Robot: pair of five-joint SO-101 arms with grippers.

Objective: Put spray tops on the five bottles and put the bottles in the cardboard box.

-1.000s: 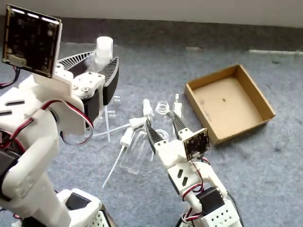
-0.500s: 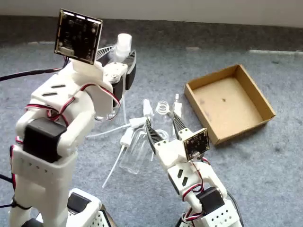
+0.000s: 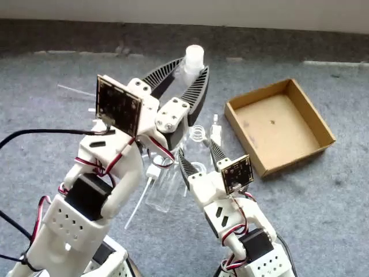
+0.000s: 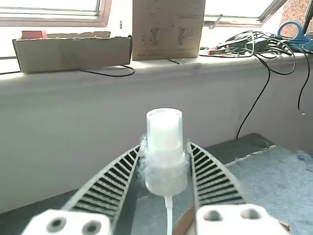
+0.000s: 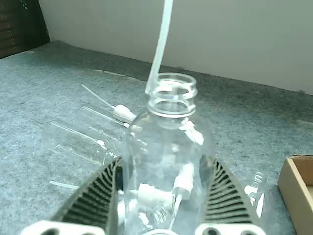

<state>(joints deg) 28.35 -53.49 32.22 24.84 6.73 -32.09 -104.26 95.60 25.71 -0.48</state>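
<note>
Aloft, the left hand [image 4: 165,147] grips a spray top [image 4: 164,128] while the right hand [image 5: 166,166] clasps an uncapped bottle [image 5: 168,139].

Grey carpeted table [image 3: 323,219] bearing cardboard box [image 3: 277,127], lying clear bottles [image 3: 163,188], loose spray top [image 3: 153,171]

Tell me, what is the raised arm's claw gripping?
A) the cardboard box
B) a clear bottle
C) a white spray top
C: the left gripper is shut on a white spray top, while the clear bottle sits in the right gripper.
</note>
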